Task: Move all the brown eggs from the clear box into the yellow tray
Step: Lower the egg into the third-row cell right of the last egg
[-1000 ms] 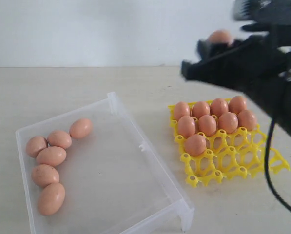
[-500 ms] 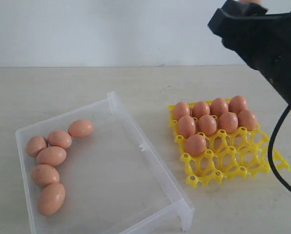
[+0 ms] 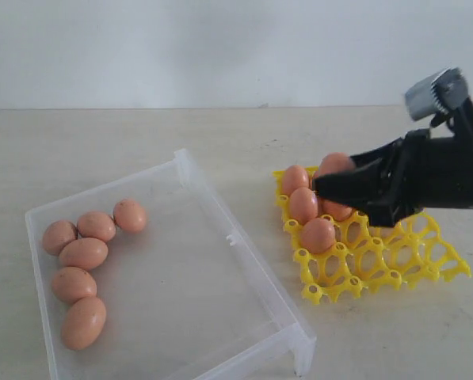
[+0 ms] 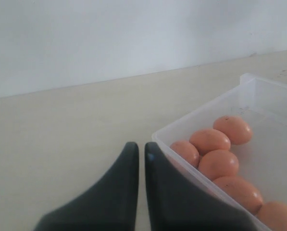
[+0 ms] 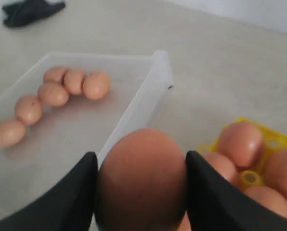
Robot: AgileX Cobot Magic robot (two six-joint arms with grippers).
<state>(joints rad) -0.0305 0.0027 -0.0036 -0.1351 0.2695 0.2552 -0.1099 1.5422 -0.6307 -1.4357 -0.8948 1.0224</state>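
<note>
Above the tray's [image 3: 379,265] far left, the right gripper [image 5: 141,155] pinches one egg [image 5: 142,185] across its waist. It looks smooth, light and brittle, so gentle side pressure suits it. Six eggs [image 3: 83,253] lie at the box's [image 3: 203,188] left. The left gripper [image 4: 141,147] is pressed together.

Count at this moment: six brown eggs [image 3: 83,253] in one clear box [image 3: 205,187]; one held egg [image 3: 335,164] in my right claw [image 5: 141,192]; at least four eggs visible in one yellow tray [image 3: 379,265].
</note>
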